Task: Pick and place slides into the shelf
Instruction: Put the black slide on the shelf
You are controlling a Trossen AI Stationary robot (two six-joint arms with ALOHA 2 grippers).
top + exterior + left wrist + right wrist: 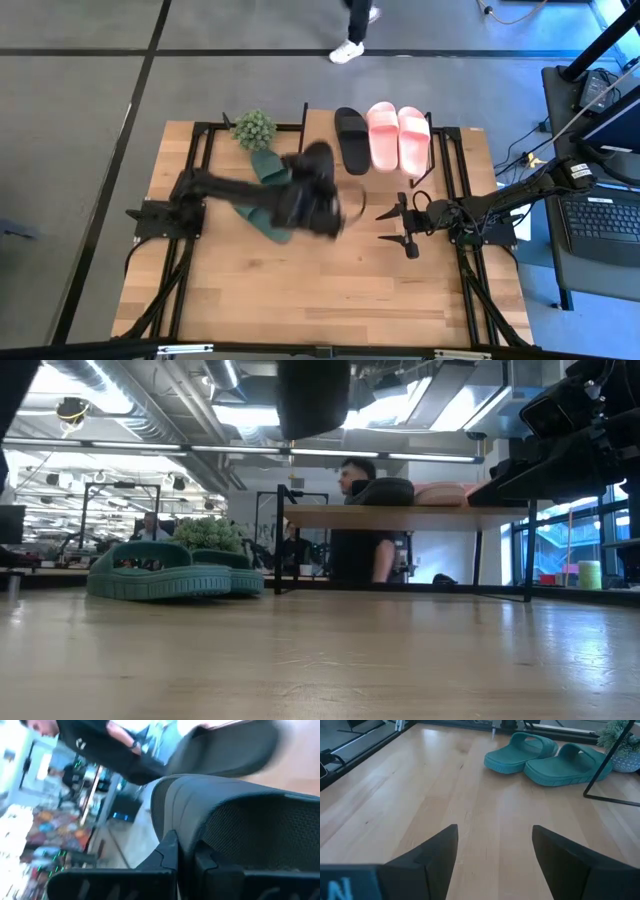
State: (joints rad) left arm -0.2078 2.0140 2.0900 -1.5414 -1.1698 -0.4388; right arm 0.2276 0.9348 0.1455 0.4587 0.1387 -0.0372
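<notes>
Above tabletop (330, 290), left end effector (325, 195) grips black slide (240, 815) aloft.

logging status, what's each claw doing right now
Left claw: shut on a black slide, lifted above the table.
Right claw: open, empty, over the table.

An open-plan robotics lab or tech workspace is shown. Exposed ceiling ducts (110, 395) and strip lights (240, 415) are seen in the low view, with cluttered benches (40, 565) and large windows (560, 550) behind. A grey carpeted floor marked with black tape lines (150, 50) surrounds the wooden table (320, 290), beside which a laptop (600, 225) and cables (530, 150) are set. A person (360, 530) is seen beyond.
</notes>
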